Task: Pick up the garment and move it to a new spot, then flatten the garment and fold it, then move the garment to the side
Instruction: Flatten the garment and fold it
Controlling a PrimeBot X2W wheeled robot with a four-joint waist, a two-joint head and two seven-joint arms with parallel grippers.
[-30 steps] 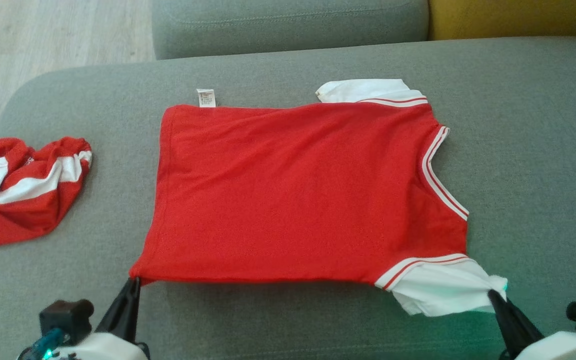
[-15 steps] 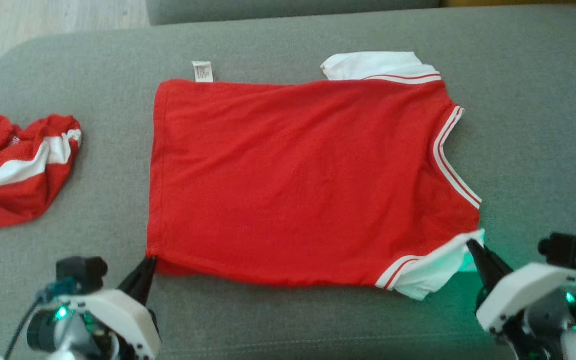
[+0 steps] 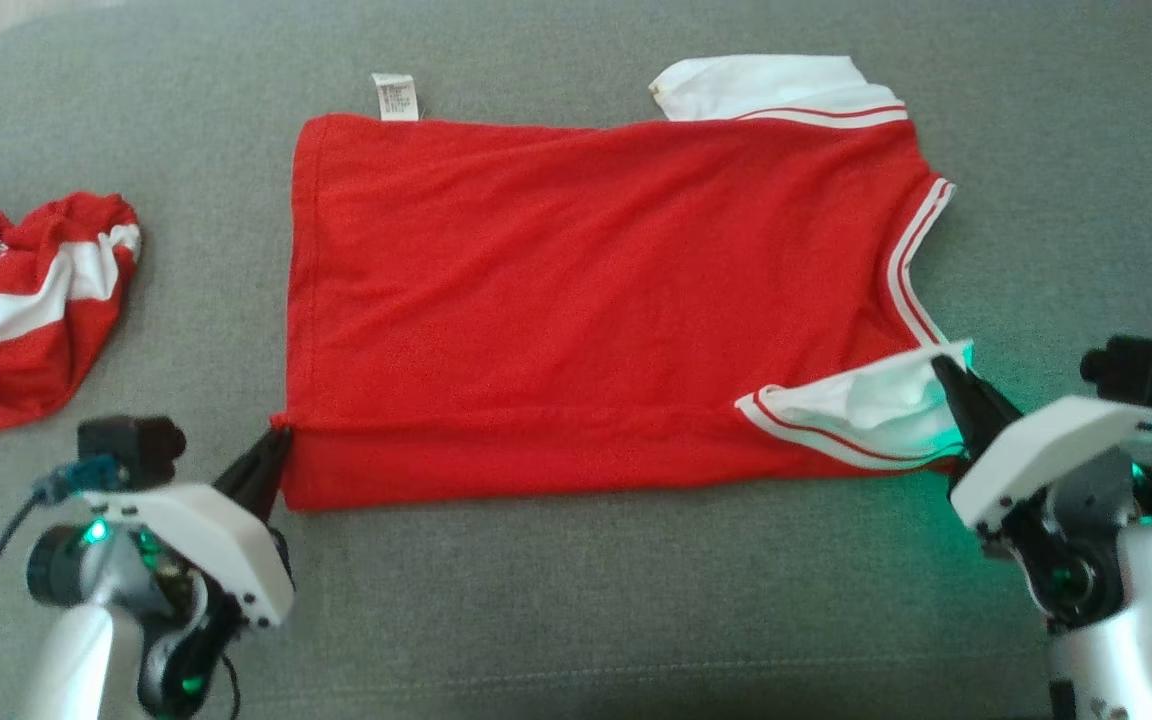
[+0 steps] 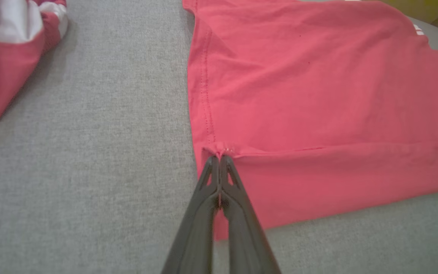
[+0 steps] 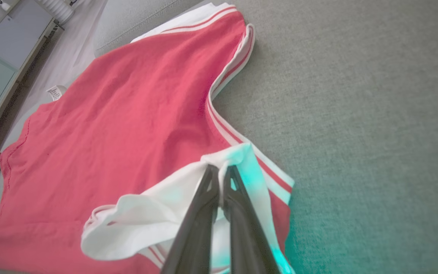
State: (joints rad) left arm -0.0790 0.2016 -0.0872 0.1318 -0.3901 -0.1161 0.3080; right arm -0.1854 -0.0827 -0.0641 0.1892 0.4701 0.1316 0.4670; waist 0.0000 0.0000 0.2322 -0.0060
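**Both grippers clamped on the red shirt, strip folding over**

So the red shirt (image 3: 586, 280) is lying spread out on the grey sofa cushion (image 3: 576, 600), hem at one end and neckline at the other.

The left gripper (image 3: 278, 438) is pinching the shirt's hem corner, with its fingers squeezed tight together on a little pucker of fabric. In the left wrist view that corner is sitting up on top of the shirt's body. A strip of red is lying doubled over along the shirt's edge nearest the robot.

The right gripper (image 3: 939, 365) is doing the same thing at the shirt's neckline end. Its fingers are closing hard on the white sleeve (image 3: 856, 410), which is bunching up and flopping inward over the red, just beside the striped neckline trim (image 3: 901, 262). A green glow is washing over that sleeve and the bit of cushion next to it.

The other white sleeve (image 3: 766, 85) is poking out along the shirt's far edge. A small white label (image 3: 395, 96) is sticking out past the far hem corner.

A crumpled red-and-white garment (image 3: 16, 310) is also sitting on the cushion, well apart from the shirt, out beyond its hem end.
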